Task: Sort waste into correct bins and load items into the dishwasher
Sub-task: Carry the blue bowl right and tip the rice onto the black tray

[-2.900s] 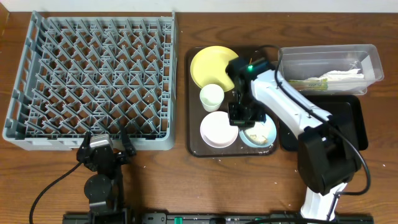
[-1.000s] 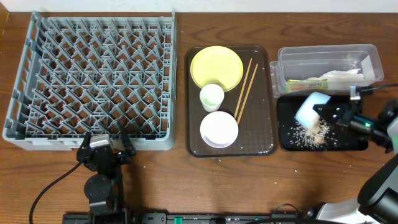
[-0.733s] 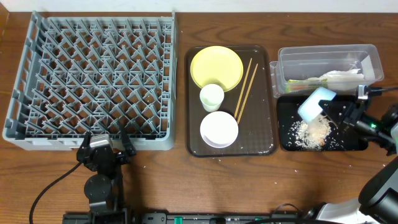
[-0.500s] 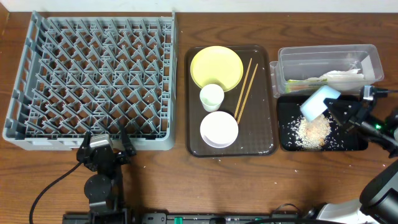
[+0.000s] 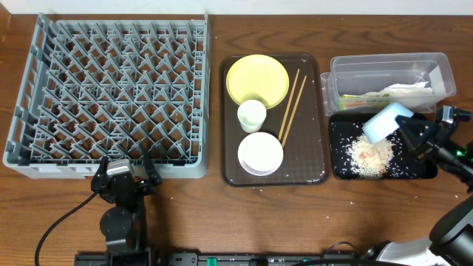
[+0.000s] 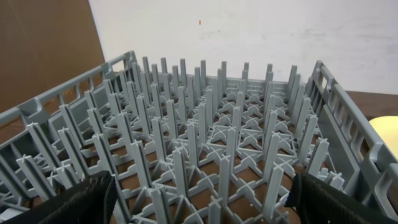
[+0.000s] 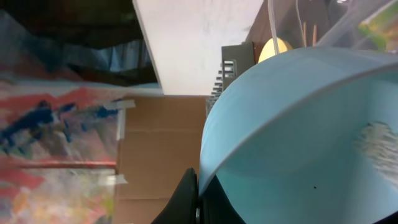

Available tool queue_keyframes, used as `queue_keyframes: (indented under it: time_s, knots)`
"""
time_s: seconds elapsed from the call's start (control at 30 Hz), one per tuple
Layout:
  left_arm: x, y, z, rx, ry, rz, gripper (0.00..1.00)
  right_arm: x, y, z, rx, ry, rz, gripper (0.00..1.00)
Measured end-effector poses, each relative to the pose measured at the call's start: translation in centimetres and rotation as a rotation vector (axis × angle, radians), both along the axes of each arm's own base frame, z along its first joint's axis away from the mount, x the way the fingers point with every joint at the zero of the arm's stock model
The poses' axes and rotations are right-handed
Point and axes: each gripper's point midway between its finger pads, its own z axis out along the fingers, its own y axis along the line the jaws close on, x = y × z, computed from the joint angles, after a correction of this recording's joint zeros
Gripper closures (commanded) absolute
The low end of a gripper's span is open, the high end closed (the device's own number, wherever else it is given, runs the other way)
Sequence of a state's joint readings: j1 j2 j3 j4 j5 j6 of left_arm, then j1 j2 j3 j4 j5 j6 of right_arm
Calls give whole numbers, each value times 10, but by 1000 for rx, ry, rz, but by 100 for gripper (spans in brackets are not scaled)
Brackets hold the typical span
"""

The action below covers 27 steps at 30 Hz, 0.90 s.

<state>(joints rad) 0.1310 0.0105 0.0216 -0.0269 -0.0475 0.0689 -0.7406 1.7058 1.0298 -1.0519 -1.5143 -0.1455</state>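
Pinching the light blue bowl [image 5: 386, 122] by its rim, right gripper [image 5: 409, 134] is clamped tight, bowl tipped over the black tray [image 5: 426, 172] above heaped rice scraps [image 5: 371, 154]. Likely light, stiff, slick; rim hold suits. Left gripper [image 5: 123, 170] gapes wide, empty, beside dish rack [image 5: 59, 168].

Grey rack [image 5: 111, 96]; yellow plate [image 5: 259, 77]; light blue bowl [image 5: 386, 123]; black tray [image 5: 418, 167].

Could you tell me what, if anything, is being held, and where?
The right tool grips the blue bowl by its rim; the left tool holds nothing.
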Motion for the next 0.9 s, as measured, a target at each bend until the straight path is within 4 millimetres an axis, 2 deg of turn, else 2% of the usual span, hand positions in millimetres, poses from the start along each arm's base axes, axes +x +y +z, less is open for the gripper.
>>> queue_keyframes:
  time_s: [0.73, 0.9]
  knots:
    - [0, 0, 0, 0, 0, 0, 8, -2, -7, -5, 9, 45, -21, 99]
    - [0, 0, 0, 0, 0, 0, 8, -3, -7, -11, -27, 63, -15, 99]
